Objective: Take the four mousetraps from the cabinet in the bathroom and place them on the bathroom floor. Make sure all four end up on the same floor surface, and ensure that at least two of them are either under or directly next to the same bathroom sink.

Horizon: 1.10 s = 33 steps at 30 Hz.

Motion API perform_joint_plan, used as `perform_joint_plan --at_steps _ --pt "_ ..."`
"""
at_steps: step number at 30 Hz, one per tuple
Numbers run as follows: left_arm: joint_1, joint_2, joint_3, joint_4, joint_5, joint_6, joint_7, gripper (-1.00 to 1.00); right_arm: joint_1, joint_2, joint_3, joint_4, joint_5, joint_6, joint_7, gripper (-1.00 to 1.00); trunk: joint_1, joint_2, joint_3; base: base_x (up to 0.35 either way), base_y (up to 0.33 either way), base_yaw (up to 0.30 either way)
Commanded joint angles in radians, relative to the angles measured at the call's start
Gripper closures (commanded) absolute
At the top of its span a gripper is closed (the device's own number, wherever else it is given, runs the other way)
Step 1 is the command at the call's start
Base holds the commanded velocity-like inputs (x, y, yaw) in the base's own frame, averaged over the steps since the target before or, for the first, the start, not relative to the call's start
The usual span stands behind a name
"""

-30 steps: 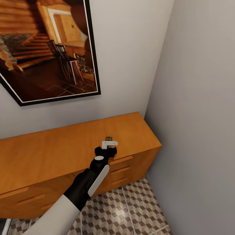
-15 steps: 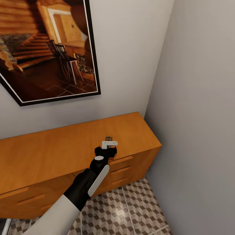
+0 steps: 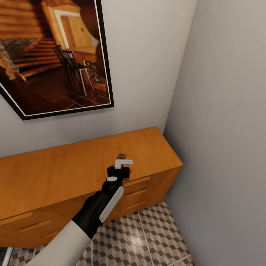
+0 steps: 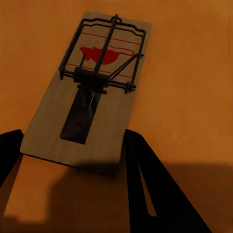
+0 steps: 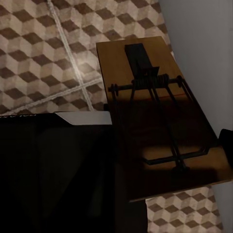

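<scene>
One mousetrap (image 4: 90, 94) lay flat on the cabinet (image 3: 66, 173), the left hand (image 3: 123, 162) closed on its sides; the right hand (image 5: 219, 145) grasped another mousetrap (image 5: 160, 116) above the bathroom floor (image 5: 43, 53).

One mousetrap (image 4: 90, 92) lies flat on the orange-brown cabinet (image 3: 55, 173) top near its front edge. A second mousetrap (image 5: 155, 111) shows above the cube-patterned bathroom floor (image 5: 43, 53).
</scene>
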Motion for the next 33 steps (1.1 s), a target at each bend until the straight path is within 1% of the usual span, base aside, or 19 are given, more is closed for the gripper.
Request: perform_joint_plan --at_steps 1,10,14,19,23,33 --pt "-0.001 0.001 -0.002 0.026 0.009 0.006 0.009 1.00 -0.001 0.000 0.008 0.001 -0.011 -0.004 -0.003 1.00 0.001 -0.001 -0.001 0.000 0.000 0.000" --pt "-0.001 0.001 -0.002 0.026 0.009 0.007 0.009 1.00 0.000 0.001 0.009 0.001 -0.011 -0.004 -0.003 1.00 0.001 -0.001 -0.001 0.000 0.000 0.000" --pt "-0.001 0.001 -0.002 0.009 0.009 0.008 0.010 1.00 0.000 0.001 0.009 0.001 -0.011 -0.004 -0.003 1.00 0.001 -0.001 -0.001 0.000 0.000 0.000" --pt "-0.001 0.001 -0.001 -0.068 0.009 0.013 0.010 1.00 0.000 0.001 0.009 0.001 -0.011 -0.004 -0.003 1.00 0.001 -0.001 -0.001 0.000 0.000 0.000" --pt "-0.001 0.001 -0.001 -0.112 0.009 0.015 0.010 1.00 0.000 0.001 0.009 0.001 -0.011 -0.004 -0.003 1.00 0.001 -0.001 -0.001 0.000 0.000 0.000" --pt "-0.001 0.001 -0.002 -0.194 0.009 0.017 0.009 1.00 0.000 0.001 0.009 0.001 -0.011 -0.004 -0.003 1.00 0.001 -0.001 -0.001 0.000 0.000 0.000"
